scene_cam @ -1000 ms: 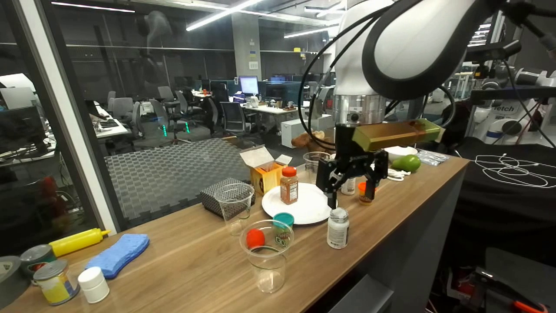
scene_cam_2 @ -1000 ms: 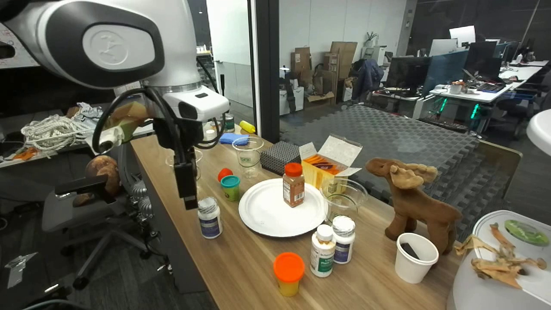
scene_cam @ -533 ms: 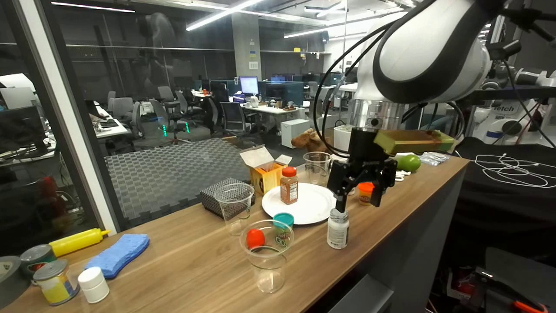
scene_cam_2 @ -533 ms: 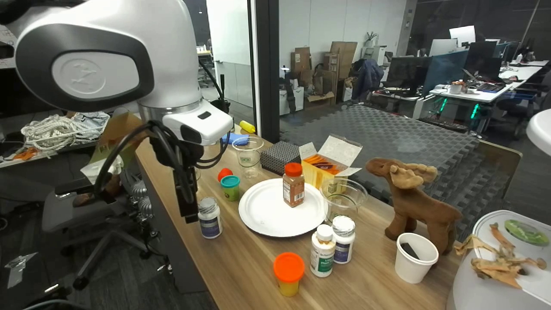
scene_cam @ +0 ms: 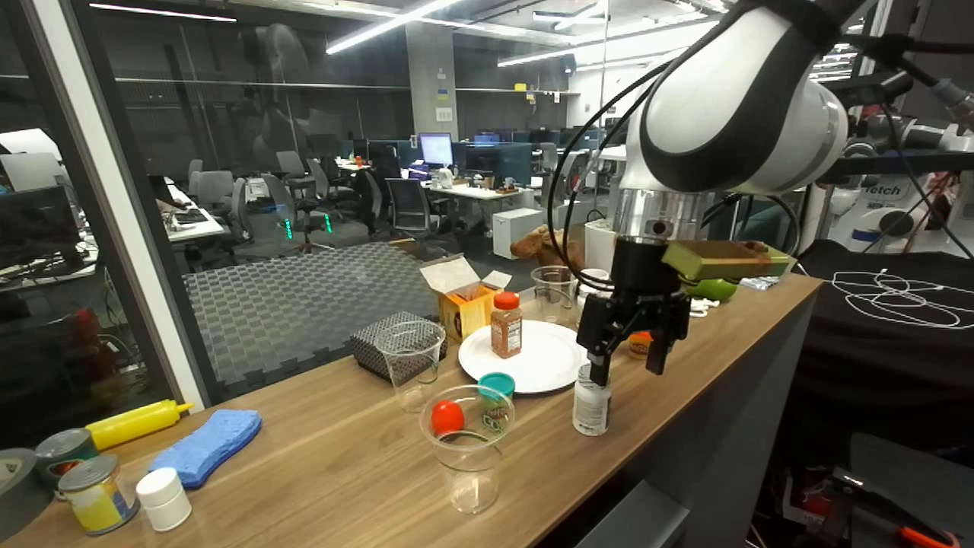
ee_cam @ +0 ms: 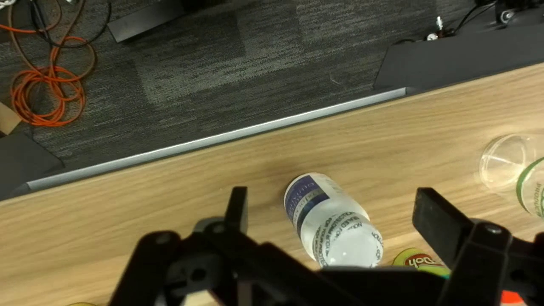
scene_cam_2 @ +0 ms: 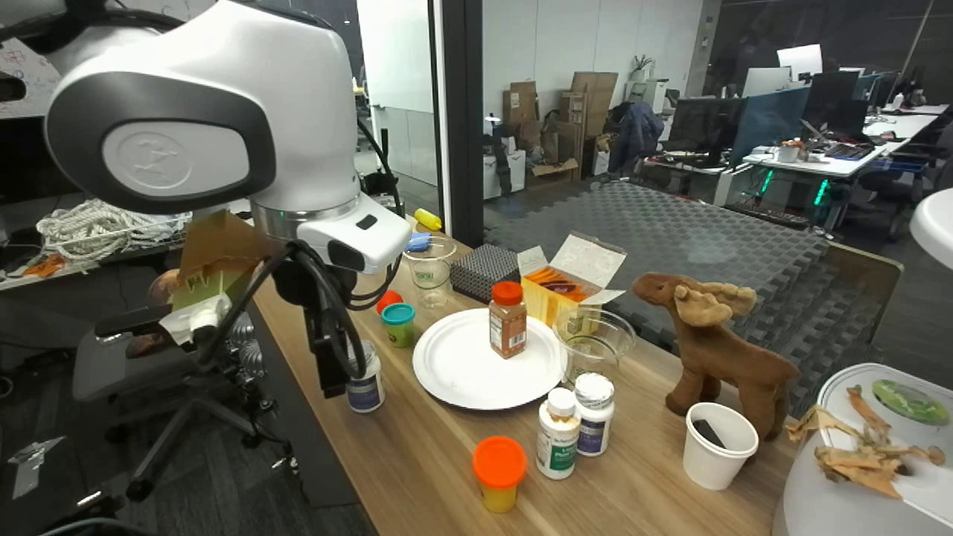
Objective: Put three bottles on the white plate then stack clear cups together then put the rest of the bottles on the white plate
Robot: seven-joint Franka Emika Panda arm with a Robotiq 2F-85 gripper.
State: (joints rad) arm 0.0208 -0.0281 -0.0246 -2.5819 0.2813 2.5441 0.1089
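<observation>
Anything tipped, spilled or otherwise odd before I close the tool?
Nothing looks spilled, and the bottle at the tool and the clear cups stand upright. One thing stands out: in an exterior view, shrivelled orange-brown scraps, perhaps dried leaves or peel, lie on the white container, looking more like waste than part of the job.

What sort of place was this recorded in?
Most likely an open-plan office that perhaps doubles as a robotics lab: there is an office chair, a lit monitor and a robot arm over a wooden counter.
</observation>
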